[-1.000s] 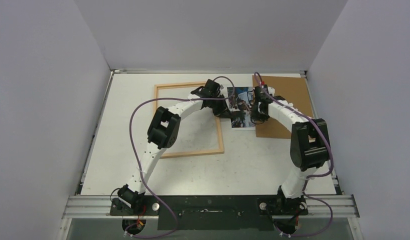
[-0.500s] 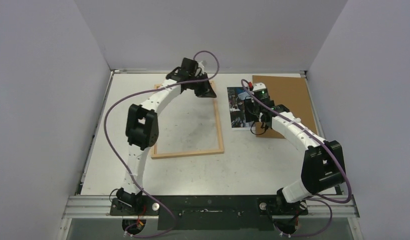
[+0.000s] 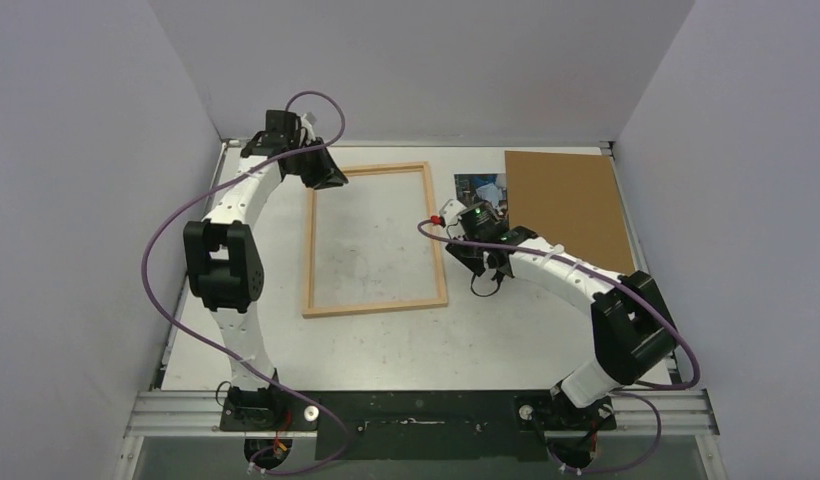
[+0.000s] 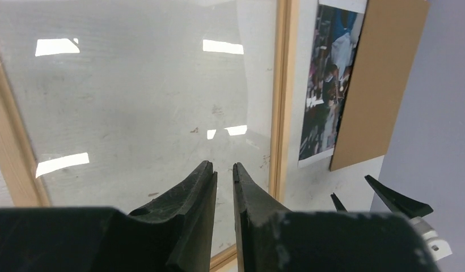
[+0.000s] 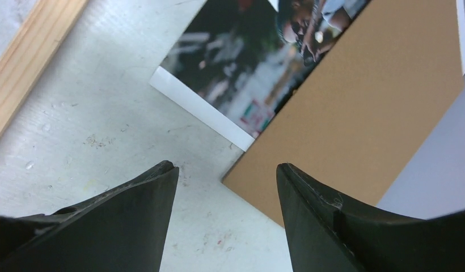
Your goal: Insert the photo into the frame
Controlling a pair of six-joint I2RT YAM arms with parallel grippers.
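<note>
While the glossy white-bordered photo [image 3: 481, 186] lies upper right, outside the light-wood rectangular frame [image 3: 376, 305], my right gripper [image 5: 227, 168] gapes empty and my left gripper [image 4: 222, 165] is barely parted; next, I judge, pinch the photo's edge.

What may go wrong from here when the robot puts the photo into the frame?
1. The photo lies flat on the table, one edge seemingly under the brown board; the open right gripper may slip off it or drag the board.
2. The left gripper hovers by the frame corner and might nudge the frame out of place.
</note>
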